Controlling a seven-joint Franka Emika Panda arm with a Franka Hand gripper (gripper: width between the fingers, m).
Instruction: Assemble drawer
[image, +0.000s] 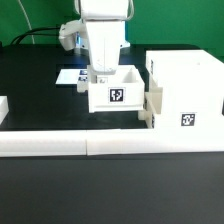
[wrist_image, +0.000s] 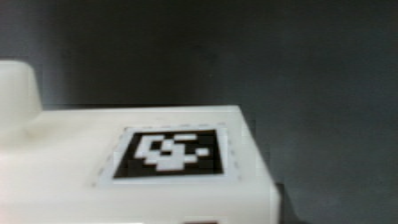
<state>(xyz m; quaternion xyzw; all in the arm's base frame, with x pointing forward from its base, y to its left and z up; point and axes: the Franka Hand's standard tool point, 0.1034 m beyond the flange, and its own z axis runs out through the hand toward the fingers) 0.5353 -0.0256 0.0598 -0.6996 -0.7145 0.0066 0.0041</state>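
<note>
A small white drawer tray (image: 115, 93) with a black-and-white tag on its near wall is held above the table's middle. My gripper (image: 101, 74) is closed on the tray's far edge, toward the exterior view's left; its fingertips are hidden there. The wrist view's lower left is filled by a white tagged face of the tray (wrist_image: 175, 152), very close, with no fingers clearly showing. The tall boxy shell (image: 186, 92) stands at the exterior view's right. A second small white tray (image: 151, 106) sits against the shell, between it and the first tray.
Two long low white bars (image: 95, 146) lie end to end along the front. The marker board (image: 70, 76) lies behind the tray at the exterior view's left. A white piece (image: 3, 108) shows at the left edge. The table is black.
</note>
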